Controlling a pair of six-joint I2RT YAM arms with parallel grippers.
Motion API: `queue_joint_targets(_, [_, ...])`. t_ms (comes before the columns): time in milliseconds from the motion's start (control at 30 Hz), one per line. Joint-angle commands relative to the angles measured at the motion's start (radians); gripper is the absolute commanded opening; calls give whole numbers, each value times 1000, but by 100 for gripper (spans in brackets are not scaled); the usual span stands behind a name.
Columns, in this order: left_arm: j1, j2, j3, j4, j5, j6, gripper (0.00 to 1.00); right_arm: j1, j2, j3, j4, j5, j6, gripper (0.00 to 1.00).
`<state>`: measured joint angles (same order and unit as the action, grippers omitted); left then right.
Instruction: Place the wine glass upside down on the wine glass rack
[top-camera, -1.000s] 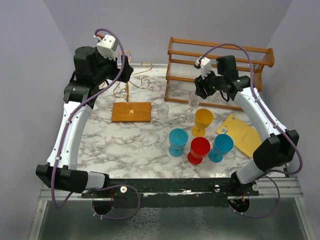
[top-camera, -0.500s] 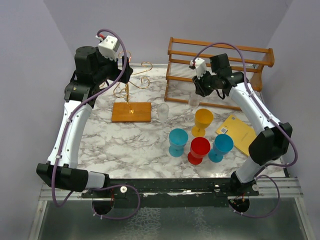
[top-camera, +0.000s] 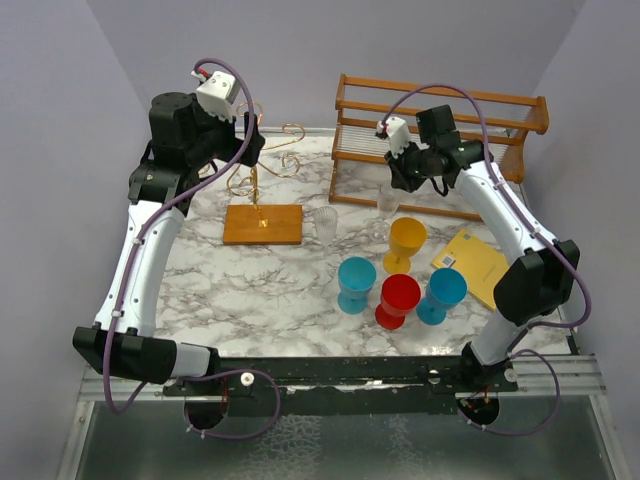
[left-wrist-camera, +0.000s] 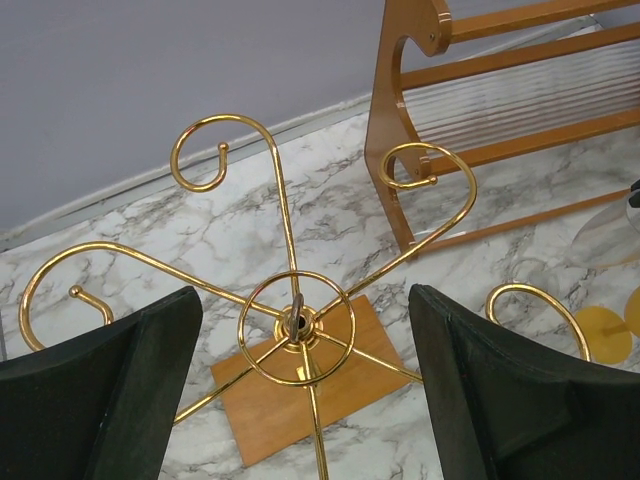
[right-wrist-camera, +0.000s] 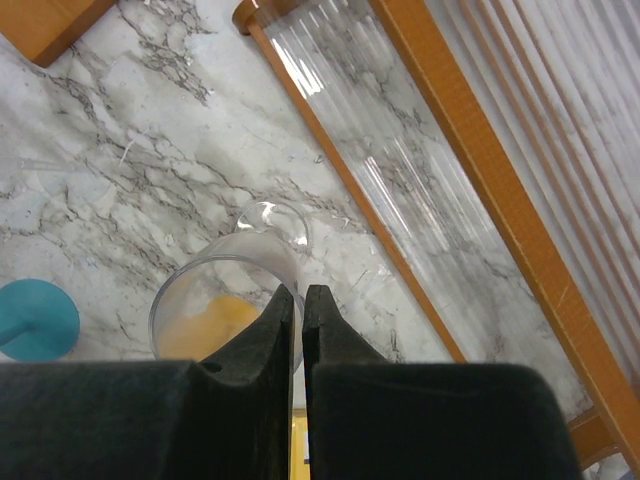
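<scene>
Over the last second the right arm had swung its wrist slightly leftward along the front of the slatted wooden shelf (top-camera: 440, 112), while the left arm had kept its place over the wine glass rack (left-wrist-camera: 298, 322). The right fingers (right-wrist-camera: 250, 400) were clenched almost together on the rim of the clear wine glass (right-wrist-camera: 215, 310), pinching its wall between them. The glass stood mouth up, just in front of the shelf's lowest rail and behind the yellow goblet (top-camera: 407, 240). Its foot touched the marble worktop (top-camera: 280, 290). It was well apart from the rack, which stood on its orange-brown base (top-camera: 263, 223) at the back left. The left fingers (left-wrist-camera: 110, 400) were spread wide and held nothing, one on each side of the rack's central ring, above its curled gold arms. A second clear glass (top-camera: 327, 225) stood just beside the base
</scene>
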<state>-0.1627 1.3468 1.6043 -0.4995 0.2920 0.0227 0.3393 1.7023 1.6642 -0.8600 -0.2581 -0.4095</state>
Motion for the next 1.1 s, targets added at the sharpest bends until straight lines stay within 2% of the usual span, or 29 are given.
queue_joint_targets(0, [8,-14,36,4,-49,21,89,4,2,79,28,6,-15,1])
queue_joint_targets(367, [32,-18,36,33,-71,-21,97,4,-71,121,90,-9,-23,1])
queue_joint_targets(633, [32,34,146,60,-59,-101,98,4,-247,64,206,13,33,1])
queue_joint_targets(1067, [32,43,217,139,63,-209,97,4,-407,144,281,25,114,1])
